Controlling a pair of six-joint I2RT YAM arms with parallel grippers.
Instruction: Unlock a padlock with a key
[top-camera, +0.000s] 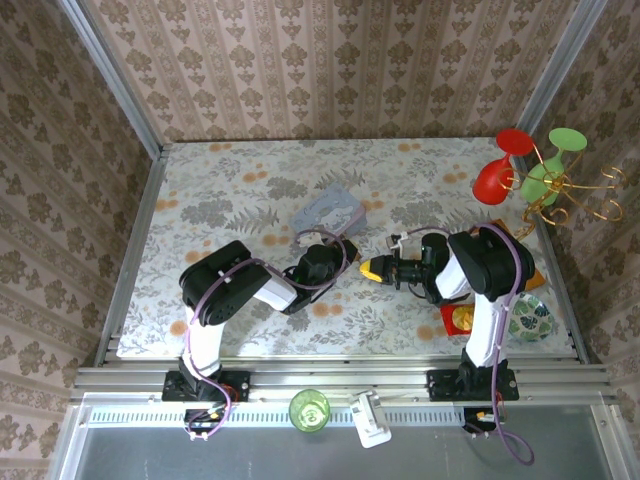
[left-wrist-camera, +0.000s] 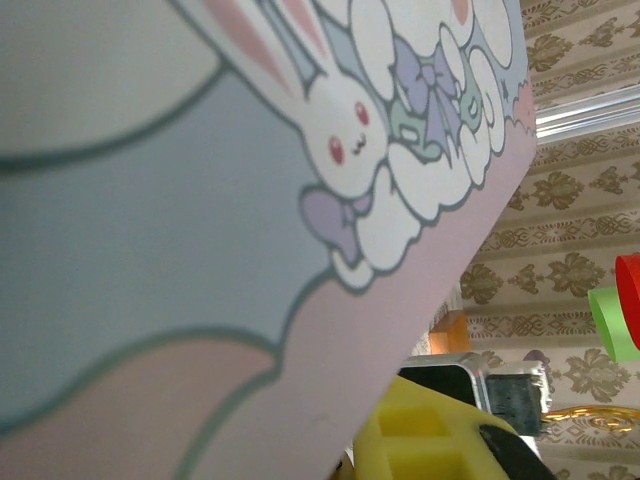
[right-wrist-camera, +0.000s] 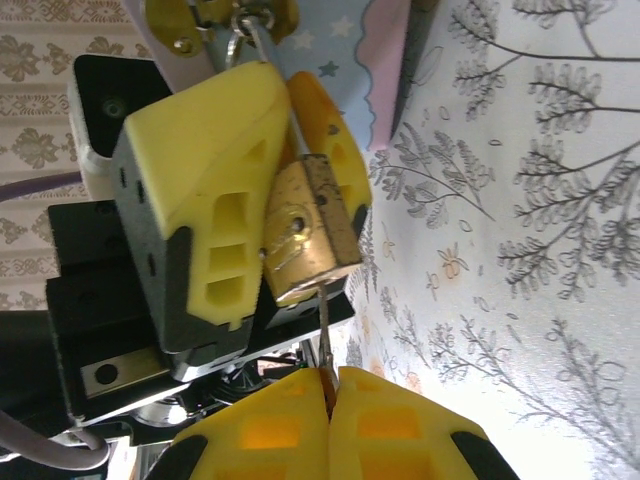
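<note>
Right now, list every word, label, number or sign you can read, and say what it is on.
No text can be read anywhere.
pale blue tin: a rabbit picture, no words.
padlock: brass face, no stamp legible.
key: bare thin blade, nothing legible.
red packet: too small to read.

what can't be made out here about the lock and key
Right wrist: the padlock shackle is hidden between the left gripper's fingers; locked or open, unclear.
Right wrist: the key head is buried in the shut right gripper.
Left wrist: the blue tin blocks the grip.
Top: padlock and key too small.
</note>
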